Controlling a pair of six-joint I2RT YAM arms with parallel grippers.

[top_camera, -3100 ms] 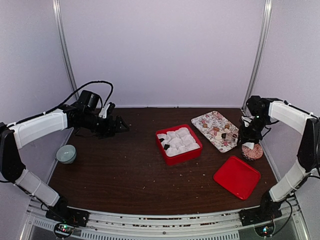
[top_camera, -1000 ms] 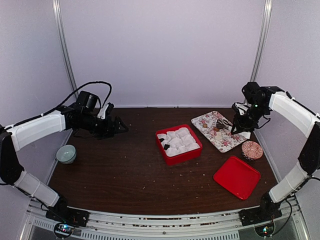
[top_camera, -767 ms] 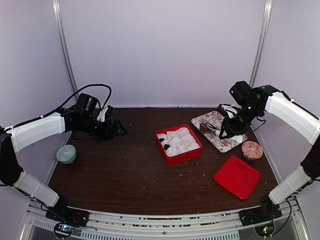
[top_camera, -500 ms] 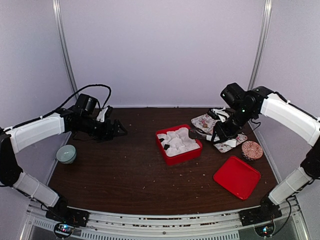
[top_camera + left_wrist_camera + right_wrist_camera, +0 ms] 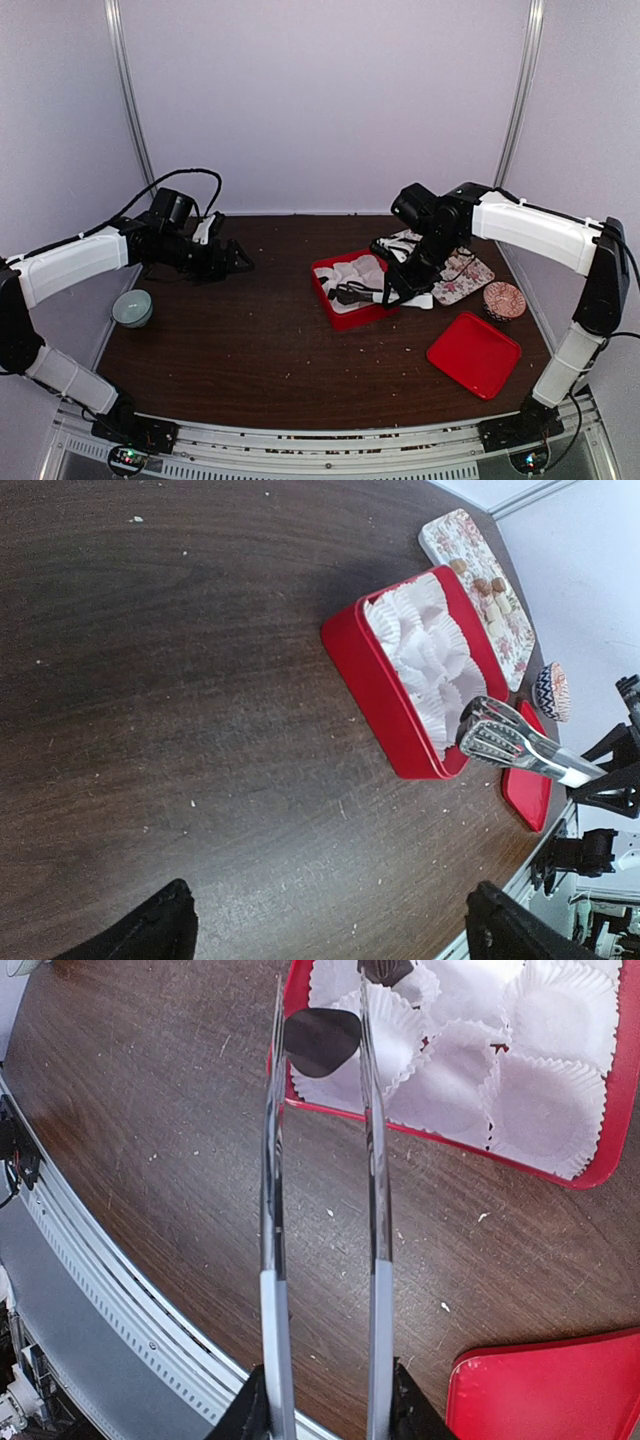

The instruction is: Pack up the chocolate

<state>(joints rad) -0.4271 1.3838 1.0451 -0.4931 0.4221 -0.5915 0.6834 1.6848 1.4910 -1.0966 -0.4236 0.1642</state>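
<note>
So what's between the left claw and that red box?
Only bare brown table, dotted with crumbs, lies between the left claw and the red box; the left wrist view shows it.

Right end effector (image 5: pixel 400 291), tongs (image 5: pixel 358 294) over red box (image 5: pixel 352 319)

Dark brown table (image 5: pixel 250 340) lying under soft even light, pale lilac walls (image 5: pixel 320 100) closing it on three sides, thin metal posts (image 5: pixel 128 110) standing at back corners.
</note>
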